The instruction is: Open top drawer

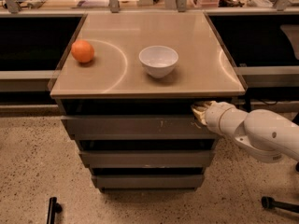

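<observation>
The top drawer (135, 125) is the wide flat grey front just under the tabletop, with whitish scratches right of centre. It stands out a little from the cabinet, with a dark gap above it. My gripper (200, 112) is at the drawer's upper right corner, its yellowish tip at the top edge of the front, under the table's lip. The white arm (261, 132) reaches in from the right.
A beige tabletop (196, 73) carries an orange (82, 51) at the left and a white bowl (159, 61) in the middle. Two narrower grey drawers (145, 158) sit below. Dark shelves flank the cabinet. A black object (52, 208) lies on the speckled floor.
</observation>
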You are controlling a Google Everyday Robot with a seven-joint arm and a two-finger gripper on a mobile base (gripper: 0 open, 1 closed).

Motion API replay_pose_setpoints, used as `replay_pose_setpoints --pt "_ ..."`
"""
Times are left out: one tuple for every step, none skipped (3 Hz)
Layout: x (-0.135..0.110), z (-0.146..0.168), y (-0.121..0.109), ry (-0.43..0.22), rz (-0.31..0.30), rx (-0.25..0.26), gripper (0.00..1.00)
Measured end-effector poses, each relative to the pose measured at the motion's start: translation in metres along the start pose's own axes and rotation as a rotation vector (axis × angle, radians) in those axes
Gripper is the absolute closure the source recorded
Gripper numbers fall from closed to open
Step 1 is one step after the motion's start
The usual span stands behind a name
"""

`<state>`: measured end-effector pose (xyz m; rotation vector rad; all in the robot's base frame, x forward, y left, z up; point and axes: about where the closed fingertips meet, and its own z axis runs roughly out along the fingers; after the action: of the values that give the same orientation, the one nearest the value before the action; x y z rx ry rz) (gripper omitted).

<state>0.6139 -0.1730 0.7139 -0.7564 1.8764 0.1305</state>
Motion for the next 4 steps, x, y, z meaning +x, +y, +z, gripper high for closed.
replay_pose_setpoints --pt "0.010 0.007 -0.010 0.002 0.030 0.049 1.00" --pt "0.022 0.019 -0.019 0.020 0.058 0.075 1.00" --pt "0.023 0.019 -0.019 0.020 0.058 0.076 1.00" --pt "0.024 0.020 -0.010 0.035 0.043 0.050 1.00"
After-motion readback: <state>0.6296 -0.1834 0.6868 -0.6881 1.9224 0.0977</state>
